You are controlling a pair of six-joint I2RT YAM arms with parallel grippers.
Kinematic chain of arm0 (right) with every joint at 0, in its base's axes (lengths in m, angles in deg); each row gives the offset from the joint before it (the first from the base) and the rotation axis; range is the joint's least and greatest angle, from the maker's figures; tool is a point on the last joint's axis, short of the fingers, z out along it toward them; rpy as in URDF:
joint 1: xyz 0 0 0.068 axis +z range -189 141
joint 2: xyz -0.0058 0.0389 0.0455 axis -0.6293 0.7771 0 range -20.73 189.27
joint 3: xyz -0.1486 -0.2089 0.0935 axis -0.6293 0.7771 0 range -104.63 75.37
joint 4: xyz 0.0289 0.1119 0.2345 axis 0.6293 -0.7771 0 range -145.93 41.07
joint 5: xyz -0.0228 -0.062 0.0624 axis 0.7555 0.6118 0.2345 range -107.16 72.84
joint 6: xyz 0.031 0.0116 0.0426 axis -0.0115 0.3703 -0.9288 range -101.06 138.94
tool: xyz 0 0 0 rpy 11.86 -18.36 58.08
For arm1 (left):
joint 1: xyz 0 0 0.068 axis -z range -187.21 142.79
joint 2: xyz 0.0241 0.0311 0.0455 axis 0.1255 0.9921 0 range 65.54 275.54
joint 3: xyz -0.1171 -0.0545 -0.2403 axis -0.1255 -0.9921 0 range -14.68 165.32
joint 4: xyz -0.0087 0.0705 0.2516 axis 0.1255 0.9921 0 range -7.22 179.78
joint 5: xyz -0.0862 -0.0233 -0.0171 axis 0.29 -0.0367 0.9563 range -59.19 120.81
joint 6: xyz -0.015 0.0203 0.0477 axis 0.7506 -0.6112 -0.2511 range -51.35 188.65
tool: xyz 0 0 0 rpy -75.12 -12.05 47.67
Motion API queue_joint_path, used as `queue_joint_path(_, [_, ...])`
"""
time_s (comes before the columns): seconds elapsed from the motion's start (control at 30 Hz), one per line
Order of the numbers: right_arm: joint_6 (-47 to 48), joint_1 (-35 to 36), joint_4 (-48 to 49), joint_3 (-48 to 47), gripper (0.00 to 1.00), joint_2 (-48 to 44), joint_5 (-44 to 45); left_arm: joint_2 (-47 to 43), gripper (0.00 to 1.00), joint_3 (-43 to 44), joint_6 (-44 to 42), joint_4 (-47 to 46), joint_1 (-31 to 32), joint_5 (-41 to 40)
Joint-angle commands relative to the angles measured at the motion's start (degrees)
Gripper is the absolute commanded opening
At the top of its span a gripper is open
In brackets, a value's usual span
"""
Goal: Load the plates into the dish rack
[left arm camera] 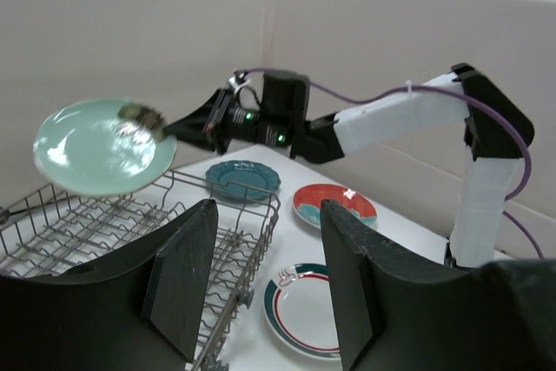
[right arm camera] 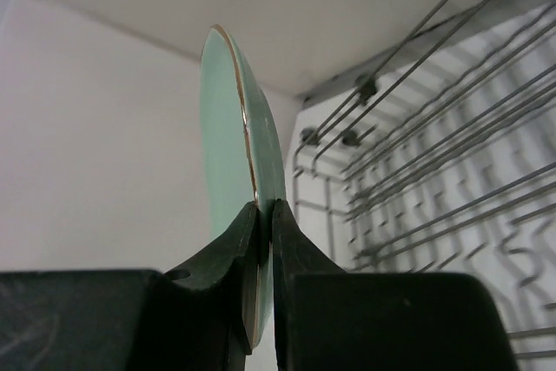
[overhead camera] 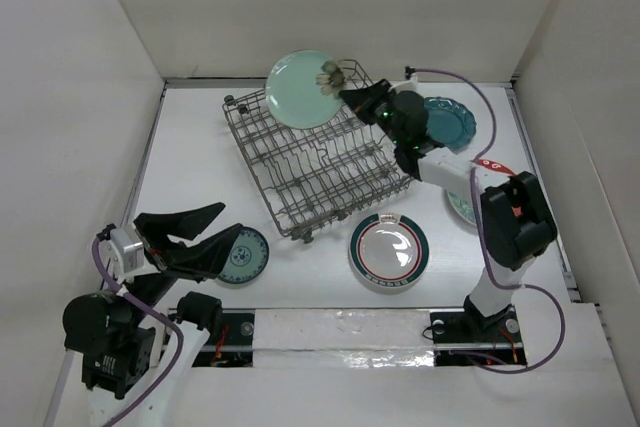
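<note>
My right gripper point(overhead camera: 352, 99) is shut on the rim of the pale green plate point(overhead camera: 302, 88) and holds it tilted in the air over the far end of the grey wire dish rack point(overhead camera: 318, 162). In the right wrist view the plate point(right arm camera: 243, 180) shows edge-on between my fingers point(right arm camera: 252, 241). My left gripper point(overhead camera: 215, 225) is open and empty, hovering by the small white plate with teal pattern point(overhead camera: 246, 256). The white plate with red-and-dark rings point(overhead camera: 389, 250), the scalloped teal plate point(overhead camera: 452, 121) and the red-and-teal floral plate point(left arm camera: 335, 205) lie on the table.
White walls close in the table on the left, far and right sides. The right arm point(overhead camera: 500, 207) reaches across the floral plate, which is mostly hidden in the top view. The rack has small black wheels at its corners point(overhead camera: 306, 237).
</note>
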Motion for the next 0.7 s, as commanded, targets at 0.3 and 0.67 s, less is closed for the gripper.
queue_joint_path(0.3, [15.29,-19.40,-8.97,-8.09,0.00,-6.64,-9.05,0.54,0.47,-6.12,0.99,-3.77,0.41,0.41])
queue_joint_path(0.67, [30.13,-22.84,-22.42,-18.10,0.00,-3.04,-7.39,0.45,0.47,-8.49,0.90,-4.21,0.41,0.41])
